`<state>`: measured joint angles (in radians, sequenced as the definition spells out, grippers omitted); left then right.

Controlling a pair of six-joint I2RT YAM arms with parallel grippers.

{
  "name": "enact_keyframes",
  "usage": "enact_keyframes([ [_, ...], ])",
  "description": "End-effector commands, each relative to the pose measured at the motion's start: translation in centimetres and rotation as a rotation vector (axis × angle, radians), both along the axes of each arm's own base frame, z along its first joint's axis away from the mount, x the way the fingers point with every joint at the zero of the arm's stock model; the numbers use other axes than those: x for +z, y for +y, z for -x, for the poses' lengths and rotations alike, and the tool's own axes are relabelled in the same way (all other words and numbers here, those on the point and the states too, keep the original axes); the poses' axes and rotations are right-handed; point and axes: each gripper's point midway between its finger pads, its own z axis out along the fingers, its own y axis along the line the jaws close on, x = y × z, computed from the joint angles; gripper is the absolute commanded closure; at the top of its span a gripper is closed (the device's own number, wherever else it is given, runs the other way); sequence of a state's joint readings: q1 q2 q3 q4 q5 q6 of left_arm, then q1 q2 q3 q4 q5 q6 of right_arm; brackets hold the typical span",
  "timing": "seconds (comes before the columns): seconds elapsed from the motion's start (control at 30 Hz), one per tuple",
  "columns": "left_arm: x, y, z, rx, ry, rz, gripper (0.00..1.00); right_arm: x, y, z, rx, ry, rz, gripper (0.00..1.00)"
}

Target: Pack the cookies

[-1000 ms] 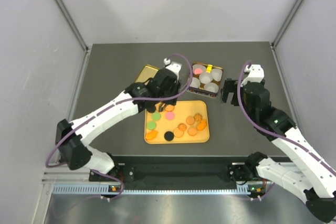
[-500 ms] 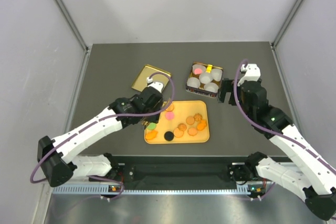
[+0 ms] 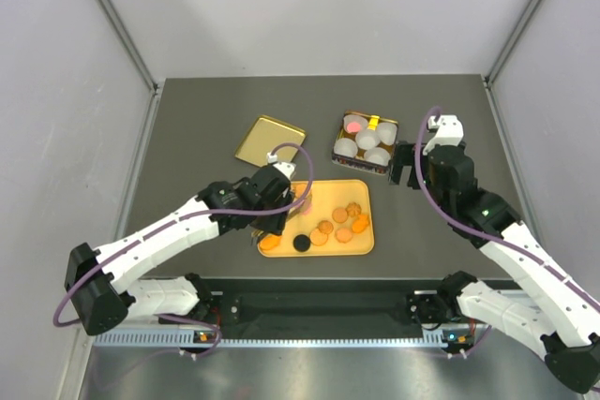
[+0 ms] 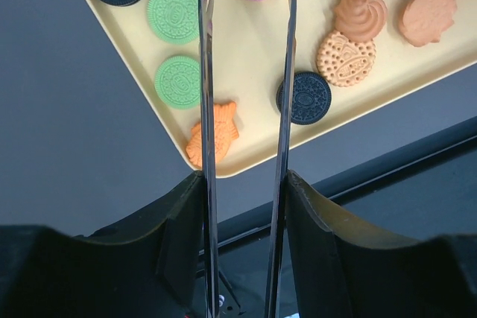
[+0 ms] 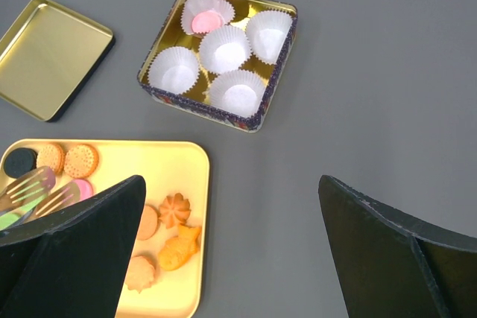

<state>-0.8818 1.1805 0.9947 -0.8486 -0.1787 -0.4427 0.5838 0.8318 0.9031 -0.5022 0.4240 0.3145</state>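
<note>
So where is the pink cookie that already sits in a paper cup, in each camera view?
Top external: the pink cookie lies in the far left cup of the tin, beyond the yellow tray.
Right wrist: near the top, left of middle, in the tin's top cup.
Left wrist: not in it.
Shared landmark: the yellow tray shows in all three views.

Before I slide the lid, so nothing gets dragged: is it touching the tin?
Apart. The right wrist view shows a strip of grey table between the lid and the tin.
</note>
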Motion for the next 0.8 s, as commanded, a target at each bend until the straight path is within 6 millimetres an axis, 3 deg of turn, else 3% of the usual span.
enact_keyframes([
  [0.0,0.2,-0.4,0.4,-0.031,0.004,0.009,0.5,0.9,-0.2,-0.5,-0.015,-0.04,-0.017,0.0],
  [0.77,-0.9,-1.3,0.5,-0.072,0.014,-0.091,0.5,0.8,-0.3,-0.3,-0.014,-0.044,-0.02,0.0],
])
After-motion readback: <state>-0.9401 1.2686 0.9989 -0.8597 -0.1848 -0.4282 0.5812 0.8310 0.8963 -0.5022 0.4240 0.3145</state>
